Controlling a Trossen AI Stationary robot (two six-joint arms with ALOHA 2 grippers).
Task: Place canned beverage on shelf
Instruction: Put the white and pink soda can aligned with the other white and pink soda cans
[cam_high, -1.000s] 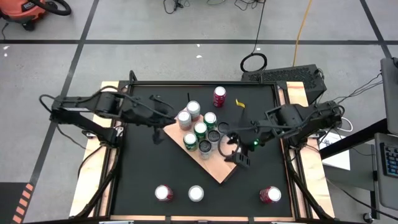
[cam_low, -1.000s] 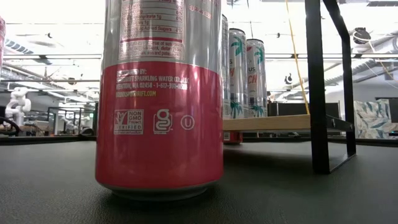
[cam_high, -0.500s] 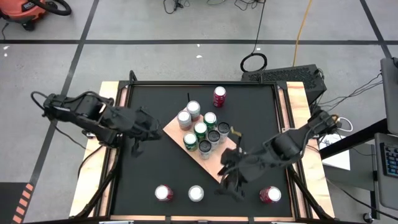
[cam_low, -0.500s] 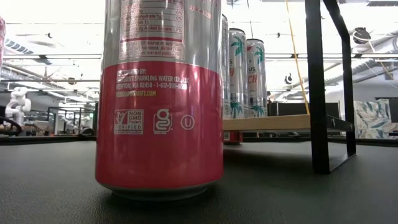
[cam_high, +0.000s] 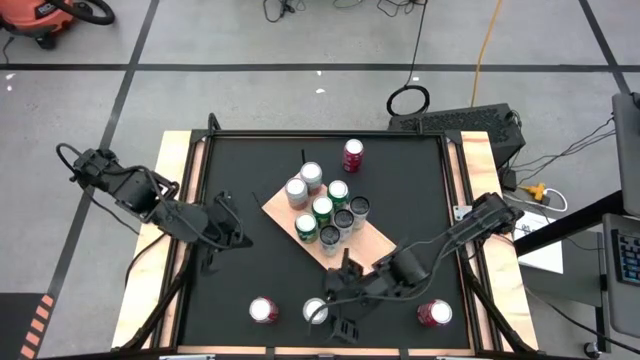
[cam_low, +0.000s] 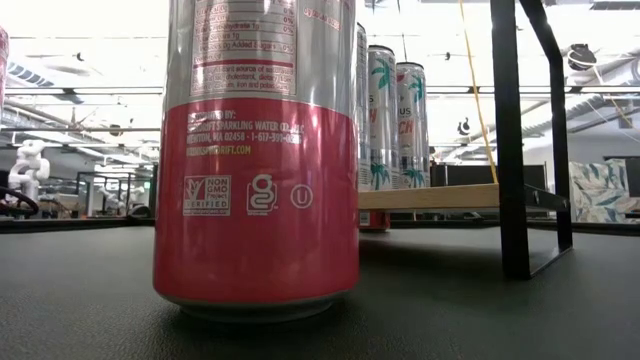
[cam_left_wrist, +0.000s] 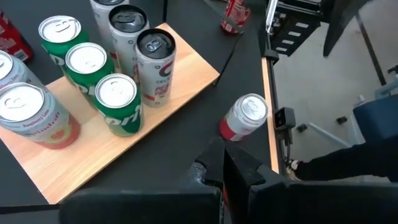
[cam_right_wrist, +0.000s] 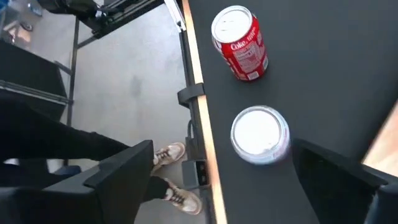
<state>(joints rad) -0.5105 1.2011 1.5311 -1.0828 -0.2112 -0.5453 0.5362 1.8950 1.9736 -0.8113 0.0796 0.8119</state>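
Observation:
The shelf (cam_high: 352, 250), a tan board on black corner rods (cam_low: 507, 140), carries several cans (cam_left_wrist: 115, 102) on its far-left half. A silver-topped can (cam_high: 315, 312) stands upright on the black table by the near edge. My right gripper (cam_high: 335, 305) hovers open just right of and above it. In the right wrist view its fingers (cam_right_wrist: 118, 180) stand on either side of the can (cam_right_wrist: 260, 135), apart from it. My left gripper (cam_high: 215, 235) is shut and holds nothing, left of the shelf; the left wrist view shows its closed fingers (cam_left_wrist: 227, 168).
A red Coke can (cam_right_wrist: 241, 42) stands left of the silver-topped one, and another red can (cam_high: 433, 314) at the near right. A further red can (cam_high: 353, 155) stands at the far edge. A silver-and-pink can (cam_low: 258, 160) fills the low view. A person's shoes (cam_right_wrist: 169, 154) show beyond the near rail.
My right gripper has swung from above the shelf's near end toward the table's near edge and down, toward the silver-topped can. My left gripper, still shut, has drawn back from the shelf toward the table's left edge.

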